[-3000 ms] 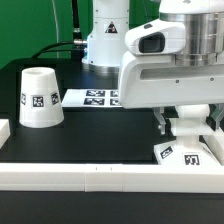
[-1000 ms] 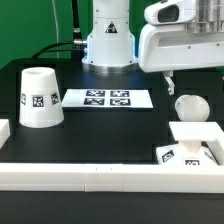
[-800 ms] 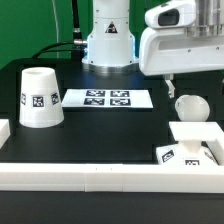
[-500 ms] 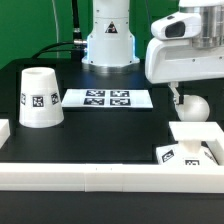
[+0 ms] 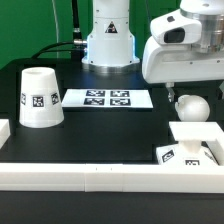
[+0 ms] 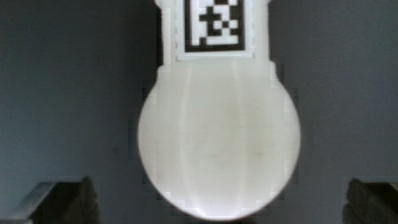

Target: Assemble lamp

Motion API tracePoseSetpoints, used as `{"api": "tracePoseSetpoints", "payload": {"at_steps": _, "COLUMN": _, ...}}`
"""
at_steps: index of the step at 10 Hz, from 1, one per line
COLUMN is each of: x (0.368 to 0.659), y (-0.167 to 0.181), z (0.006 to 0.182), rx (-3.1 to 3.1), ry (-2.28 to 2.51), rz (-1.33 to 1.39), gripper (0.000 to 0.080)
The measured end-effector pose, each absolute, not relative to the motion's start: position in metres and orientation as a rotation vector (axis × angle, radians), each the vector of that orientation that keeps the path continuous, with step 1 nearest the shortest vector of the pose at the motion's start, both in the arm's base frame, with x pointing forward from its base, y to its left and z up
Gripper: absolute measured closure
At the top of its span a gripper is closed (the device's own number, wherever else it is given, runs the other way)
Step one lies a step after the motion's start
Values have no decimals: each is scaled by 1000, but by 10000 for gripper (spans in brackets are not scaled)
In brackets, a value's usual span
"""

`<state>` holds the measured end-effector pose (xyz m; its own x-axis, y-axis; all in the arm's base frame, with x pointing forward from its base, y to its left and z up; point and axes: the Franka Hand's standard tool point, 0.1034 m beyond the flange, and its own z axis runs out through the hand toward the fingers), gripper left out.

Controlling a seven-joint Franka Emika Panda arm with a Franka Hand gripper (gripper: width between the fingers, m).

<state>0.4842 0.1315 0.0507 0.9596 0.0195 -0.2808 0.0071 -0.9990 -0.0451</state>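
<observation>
My arm [image 5: 185,50] hovers directly over the bulb [image 5: 190,107], wrist pointing down, my tool [image 6: 210,203] released, fingers [image 6: 50,200] spread either side of it.

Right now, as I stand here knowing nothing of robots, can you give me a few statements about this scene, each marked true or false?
1. The shade stands wide end down. True.
2. The pincer is clamped on the bulb. False: it is open, with a gap on each side of the bulb.
3. The bulb sits in the base. False: it lies on the table, off the base.
4. In the exterior view, the marker board lies between shade and bulb. True.
</observation>
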Motion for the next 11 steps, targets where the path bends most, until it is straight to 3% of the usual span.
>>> {"api": "tracePoseSetpoints", "payload": {"at_steps": 11, "x": 474, "y": 128, "z": 30, "rx": -2813, "ry": -54, "rz": 1372, "gripper": 101}}
